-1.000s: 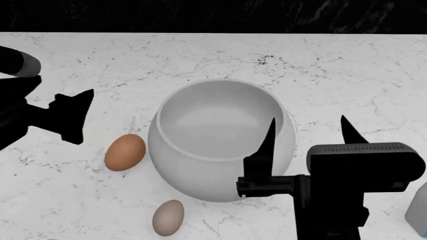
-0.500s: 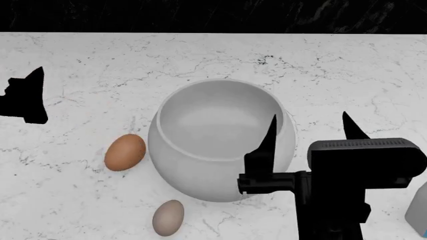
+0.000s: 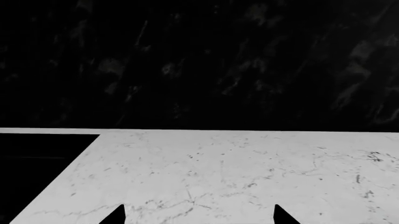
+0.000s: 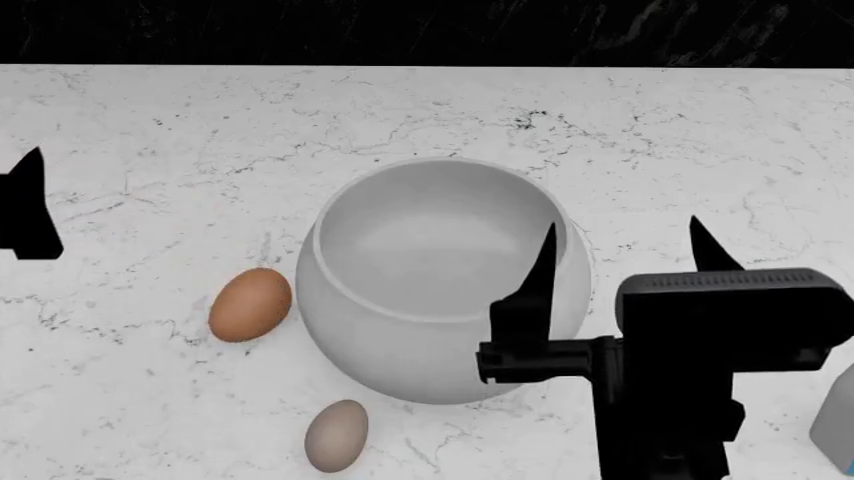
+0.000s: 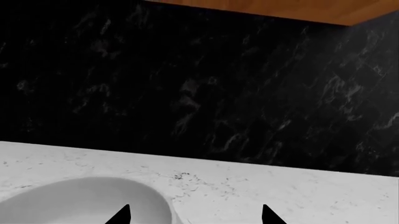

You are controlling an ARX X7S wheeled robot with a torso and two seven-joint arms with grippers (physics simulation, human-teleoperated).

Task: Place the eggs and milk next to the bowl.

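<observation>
The large grey-white bowl (image 4: 387, 345) stands mid-counter; its rim also shows in the right wrist view (image 5: 81, 198). The orange-brown egg (image 4: 250, 304) lies just left of the bowl. The grey-beige egg (image 4: 336, 434) lies at its front left. The milk bottle (image 4: 835, 428) is cut off at the right edge, and its cap is out of view. My right gripper (image 4: 621, 240) is open and empty over the bowl's right side, also shown in the right wrist view (image 5: 194, 214). My left gripper (image 3: 198, 214) is open and empty; one of its fingers (image 4: 27, 210) shows at the far left.
The white marble counter (image 4: 667, 130) runs back to a black marble wall (image 5: 218, 93). A wooden cabinet underside (image 5: 299, 9) hangs above the wall. The counter's left end (image 3: 74, 158) shows in the left wrist view.
My left gripper has moved left, almost out of the head view. My right gripper has shifted very slightly right. The eggs, bowl and bottle have not moved.
</observation>
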